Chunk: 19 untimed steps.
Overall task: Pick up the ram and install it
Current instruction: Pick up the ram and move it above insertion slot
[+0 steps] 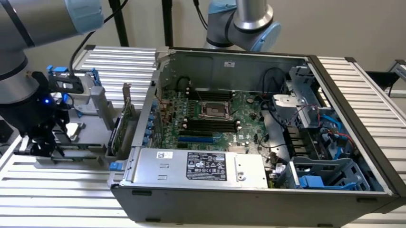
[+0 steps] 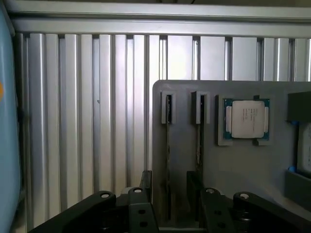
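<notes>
We see the claw lowered over the grey tray, which sits on the ribbed table at the exterior view's left of the open computer case. From the wrist we look straight down on the tray. Its rounded corner and edge give way to the bare ribs of the table, so there is open room on that side.

We count two thin sticks standing edge-on, each in its own slot. The claw is part open and grips nothing. One finger is outside the ram, and the other is just beside the second stick. We see a gap on each side of the ram, which sits in its tray slot. One processor lies flat in a pocket beside the second stick.

The exterior view gives us the case: one motherboard with a bank of dark memory slots, and one power supply along the near wall. An upright card stands between the claw and the case wall.
</notes>
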{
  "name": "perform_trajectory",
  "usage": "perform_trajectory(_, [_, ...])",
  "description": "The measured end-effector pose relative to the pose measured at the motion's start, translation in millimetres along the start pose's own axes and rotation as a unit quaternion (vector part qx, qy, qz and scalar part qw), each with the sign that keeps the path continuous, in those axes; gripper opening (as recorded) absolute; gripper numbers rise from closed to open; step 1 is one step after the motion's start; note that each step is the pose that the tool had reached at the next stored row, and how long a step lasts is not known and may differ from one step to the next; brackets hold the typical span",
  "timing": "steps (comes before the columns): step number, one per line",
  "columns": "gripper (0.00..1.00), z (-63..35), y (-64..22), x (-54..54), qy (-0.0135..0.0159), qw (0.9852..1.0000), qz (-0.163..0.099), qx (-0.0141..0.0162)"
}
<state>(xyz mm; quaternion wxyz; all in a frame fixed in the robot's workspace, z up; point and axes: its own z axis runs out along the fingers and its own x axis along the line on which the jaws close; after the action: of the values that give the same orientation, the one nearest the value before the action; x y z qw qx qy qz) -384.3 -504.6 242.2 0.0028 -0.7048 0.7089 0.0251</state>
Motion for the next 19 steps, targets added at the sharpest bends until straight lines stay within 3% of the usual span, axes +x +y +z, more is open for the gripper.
perform_trajectory(6, [0.42, 8.3, -0.2, 2.4, -0.0068, 1.0, -0.004, 0.0009])
perform_trajectory(13, [0.42, 17.7, -0.6, 4.5, -0.019, 0.9998, -0.009, 0.0018])
perform_trajectory(19, [0.42, 28.6, -0.9, 7.1, -0.0214, 0.9997, -0.014, 0.0015])
